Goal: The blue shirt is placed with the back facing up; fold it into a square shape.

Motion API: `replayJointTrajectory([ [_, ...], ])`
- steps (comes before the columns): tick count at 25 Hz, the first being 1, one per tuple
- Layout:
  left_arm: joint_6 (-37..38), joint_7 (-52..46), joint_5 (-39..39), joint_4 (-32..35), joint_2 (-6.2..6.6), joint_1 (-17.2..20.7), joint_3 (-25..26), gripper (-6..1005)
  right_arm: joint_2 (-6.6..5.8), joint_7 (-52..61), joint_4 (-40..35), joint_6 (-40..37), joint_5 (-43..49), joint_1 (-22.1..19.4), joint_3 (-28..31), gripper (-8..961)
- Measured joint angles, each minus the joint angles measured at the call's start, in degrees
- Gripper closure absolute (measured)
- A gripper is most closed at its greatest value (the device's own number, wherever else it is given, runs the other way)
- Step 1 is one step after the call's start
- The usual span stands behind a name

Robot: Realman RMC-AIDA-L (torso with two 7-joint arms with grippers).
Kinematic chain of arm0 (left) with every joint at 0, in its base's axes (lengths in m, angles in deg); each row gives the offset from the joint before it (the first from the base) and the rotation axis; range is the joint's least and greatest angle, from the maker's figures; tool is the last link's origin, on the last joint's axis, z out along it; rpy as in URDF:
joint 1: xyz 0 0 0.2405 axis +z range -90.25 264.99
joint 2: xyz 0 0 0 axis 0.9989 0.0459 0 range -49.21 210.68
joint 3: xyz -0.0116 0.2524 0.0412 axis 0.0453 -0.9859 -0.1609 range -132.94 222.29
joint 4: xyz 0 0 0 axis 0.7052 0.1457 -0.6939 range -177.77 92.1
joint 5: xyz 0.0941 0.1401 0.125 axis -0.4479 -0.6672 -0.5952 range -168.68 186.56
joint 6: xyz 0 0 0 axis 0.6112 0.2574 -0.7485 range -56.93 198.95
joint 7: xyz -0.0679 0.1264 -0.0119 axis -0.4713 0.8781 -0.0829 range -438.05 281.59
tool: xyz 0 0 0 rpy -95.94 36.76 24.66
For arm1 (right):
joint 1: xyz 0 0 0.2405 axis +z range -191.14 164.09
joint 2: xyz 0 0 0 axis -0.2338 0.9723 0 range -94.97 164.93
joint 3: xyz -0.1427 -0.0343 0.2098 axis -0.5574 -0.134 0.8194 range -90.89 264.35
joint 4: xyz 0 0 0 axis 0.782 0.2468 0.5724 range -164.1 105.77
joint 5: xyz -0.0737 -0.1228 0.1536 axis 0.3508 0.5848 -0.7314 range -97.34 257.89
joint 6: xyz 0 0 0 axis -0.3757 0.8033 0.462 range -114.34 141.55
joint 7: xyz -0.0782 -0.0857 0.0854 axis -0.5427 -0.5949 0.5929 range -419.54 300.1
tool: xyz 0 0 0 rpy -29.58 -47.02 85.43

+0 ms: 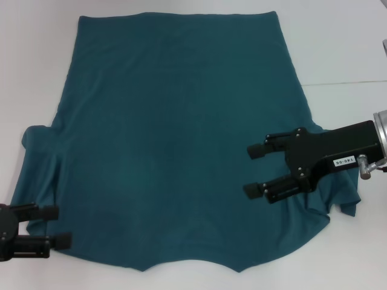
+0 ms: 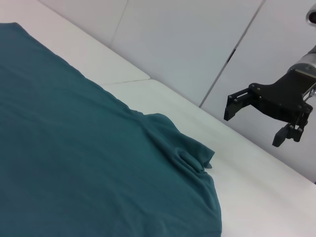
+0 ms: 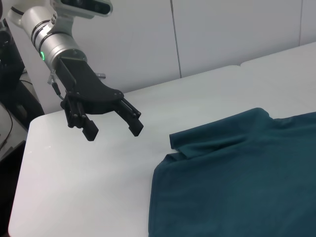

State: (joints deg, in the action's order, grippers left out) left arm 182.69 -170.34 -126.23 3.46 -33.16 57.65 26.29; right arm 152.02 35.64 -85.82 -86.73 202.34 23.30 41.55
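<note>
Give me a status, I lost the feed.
Left gripper open at near-left sleeve. Right gripper open above right sleeve. Blue shirt flat, unfolded, both sleeves bunched. Nothing in the way.

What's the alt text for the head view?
A blue shirt lies spread flat, back up, on a white table. The right end effector hovers open over its right sleeve area; the left end effector is open at the shirt's near left corner.
</note>
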Motion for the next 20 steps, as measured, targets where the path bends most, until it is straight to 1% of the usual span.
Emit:
replayJointTrajectory([
  [16,-0.43,-0.01,0.00,0.07,-0.10,0.05,-1.12,65,0.12,0.42,-0.13,0.06,0.02,0.07,0.00,17],
  [20,-2.02,-1.46,0.00,0.12,-0.17,0.12,-0.98,65,0.12,0.41,-0.09,0.11,0.02,0.07,0.00,17],
])
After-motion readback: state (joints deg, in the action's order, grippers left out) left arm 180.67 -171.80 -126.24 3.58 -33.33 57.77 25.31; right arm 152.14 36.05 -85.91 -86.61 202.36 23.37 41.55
